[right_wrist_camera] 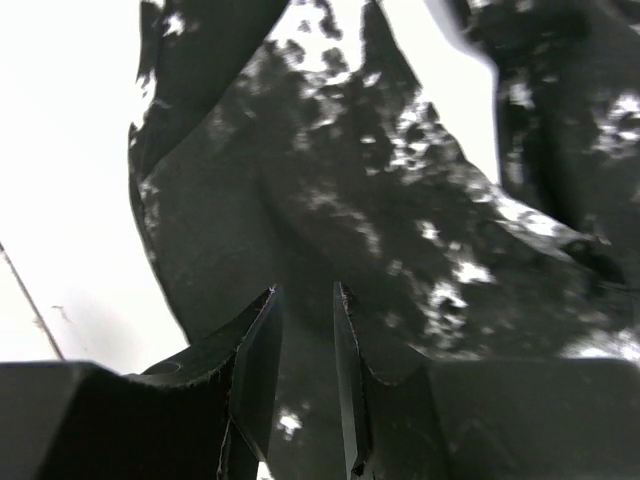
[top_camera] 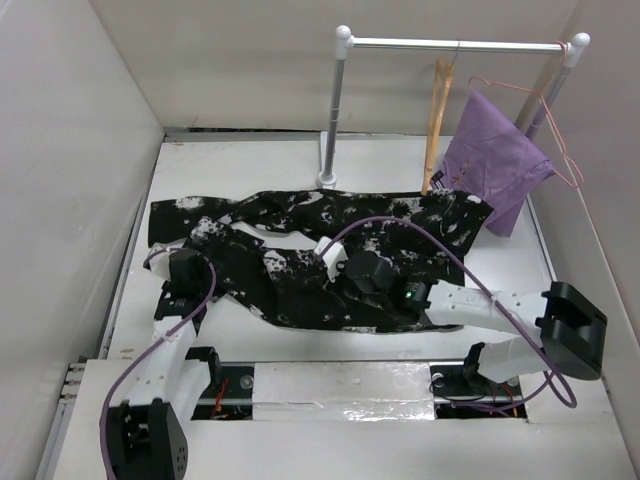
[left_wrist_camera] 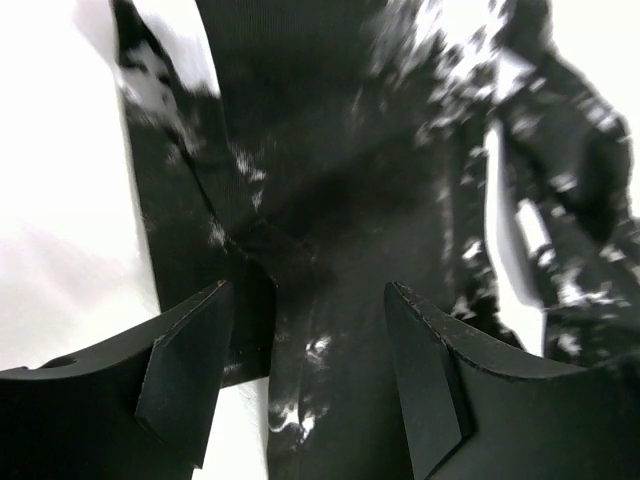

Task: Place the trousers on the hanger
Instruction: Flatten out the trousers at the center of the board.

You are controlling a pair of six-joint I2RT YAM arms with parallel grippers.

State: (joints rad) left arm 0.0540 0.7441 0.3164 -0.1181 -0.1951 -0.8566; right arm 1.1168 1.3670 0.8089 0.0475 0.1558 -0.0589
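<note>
The black, white-speckled trousers (top_camera: 290, 212) lie crumpled across the middle of the white table, waist end towards the right. My left gripper (top_camera: 185, 272) is low over their left end; in the left wrist view (left_wrist_camera: 310, 300) its jaws stand wide open astride a strip of the trousers (left_wrist_camera: 330, 150). My right gripper (top_camera: 345, 268) is held above the middle of the trousers; in the right wrist view (right_wrist_camera: 305, 300) its jaws are nearly together with nothing between them. The tan wooden hanger (top_camera: 434, 120) hangs on the rail at the back right, apart from both grippers.
A white clothes rail (top_camera: 450, 44) on two posts stands at the back. A purple cloth (top_camera: 495, 160) hangs from it on a pink wire hanger (top_camera: 560, 130), right beside the wooden one. White walls close in the left and right sides.
</note>
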